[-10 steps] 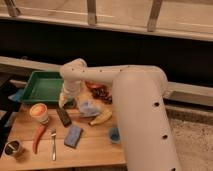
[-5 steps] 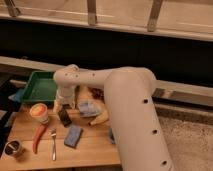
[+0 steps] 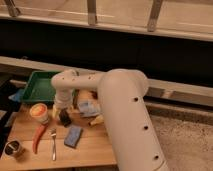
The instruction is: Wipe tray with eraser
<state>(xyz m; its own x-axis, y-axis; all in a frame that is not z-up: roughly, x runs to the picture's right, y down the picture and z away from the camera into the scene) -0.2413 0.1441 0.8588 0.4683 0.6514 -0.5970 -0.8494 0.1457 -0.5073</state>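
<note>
1. Lying on the wooden table [image 3: 95, 152] just in front of the tray [image 3: 40, 86], off its near right corner, the eraser [image 3: 65, 118] is a small dark block, not yet lifted.
2. The gripper [image 3: 61, 111] hangs right over the eraser, close to touching it. Its jaws are spread wide and hold nothing, as far as shows.
3. To do this step well, I judge the jaws should drop straight down astride the block's narrow sides. They should close firmly and lift it clear before carrying it over the tray's floor.
4. The arm [image 3: 122, 100] bends at a white elbow above the tray's right edge, and its forearm drops steeply to the block.
5. Further in front of the tray stand an orange-topped cup [image 3: 39, 112], a blue-grey sponge [image 3: 73, 136] and a fork [image 3: 53, 145], all best left undisturbed.
</note>
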